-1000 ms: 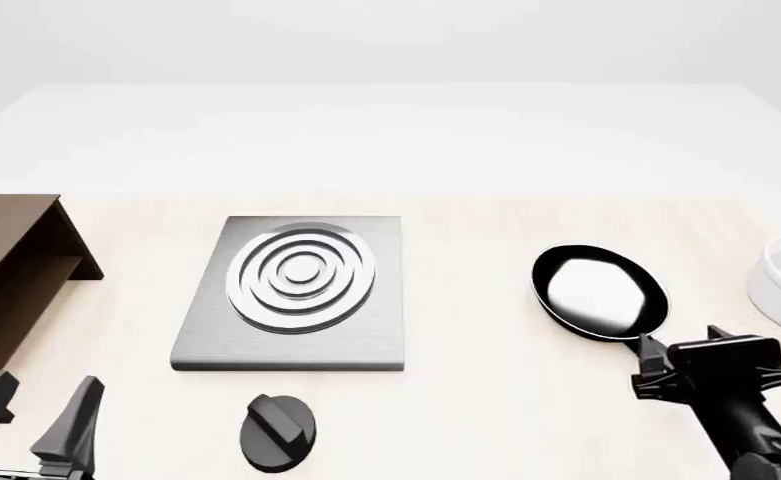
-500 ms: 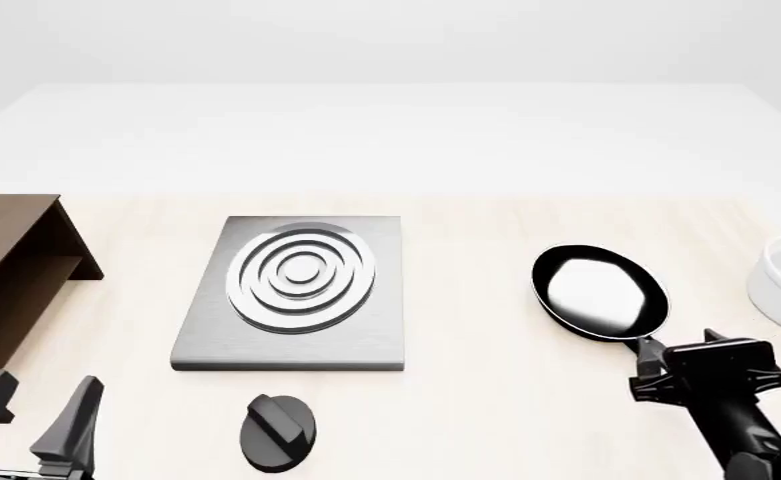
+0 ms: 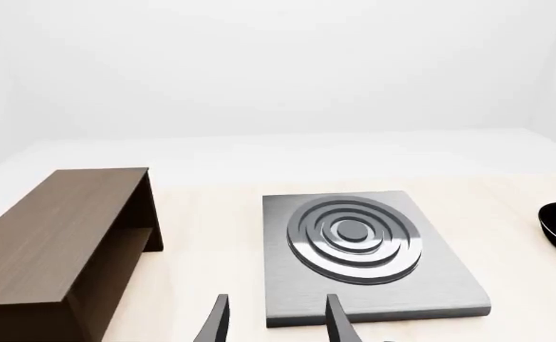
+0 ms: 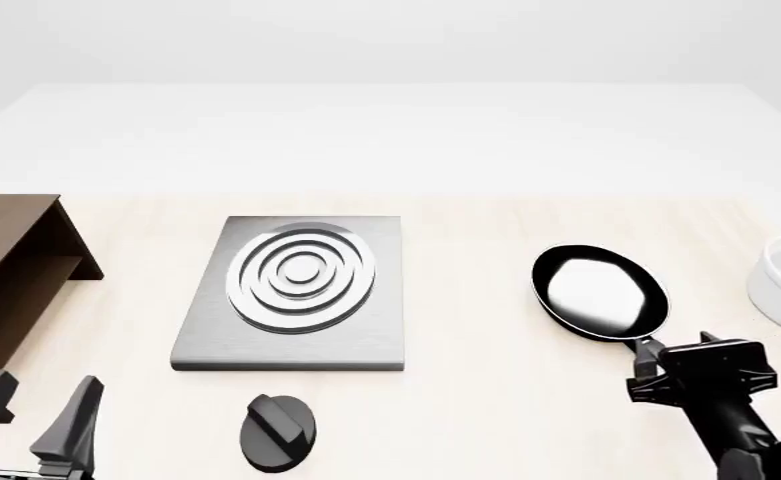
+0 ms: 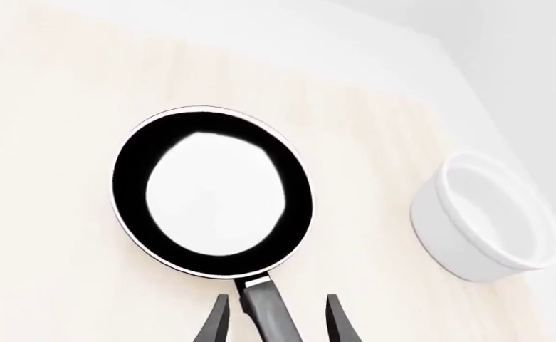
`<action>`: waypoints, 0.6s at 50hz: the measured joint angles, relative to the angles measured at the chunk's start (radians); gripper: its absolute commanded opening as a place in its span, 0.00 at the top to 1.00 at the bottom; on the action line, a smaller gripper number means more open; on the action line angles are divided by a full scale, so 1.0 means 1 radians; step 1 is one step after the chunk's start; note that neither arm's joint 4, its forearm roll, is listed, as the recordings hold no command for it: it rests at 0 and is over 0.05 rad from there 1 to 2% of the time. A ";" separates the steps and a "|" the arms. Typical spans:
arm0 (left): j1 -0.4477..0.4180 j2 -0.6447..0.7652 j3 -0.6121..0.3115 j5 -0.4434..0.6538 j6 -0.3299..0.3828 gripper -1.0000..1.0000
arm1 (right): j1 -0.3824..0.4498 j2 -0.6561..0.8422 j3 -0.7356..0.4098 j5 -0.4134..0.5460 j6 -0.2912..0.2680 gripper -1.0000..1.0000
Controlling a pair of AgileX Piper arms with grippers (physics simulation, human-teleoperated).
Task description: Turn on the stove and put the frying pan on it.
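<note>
Frying pan [image 4: 600,291] sits flat on the table [image 4: 484,400], well right of the stove [image 4: 299,293]. Right pincer [image 5: 270,320] straddles its thin handle [image 5: 268,308], jaws apart, not yet closed. Rigid, glossy, likely slippery; grip the handle near the bowl.
</note>
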 measured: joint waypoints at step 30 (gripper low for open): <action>0.001 0.000 0.000 0.000 -0.003 0.00 | -0.023 0.116 -0.034 -0.062 -0.020 0.00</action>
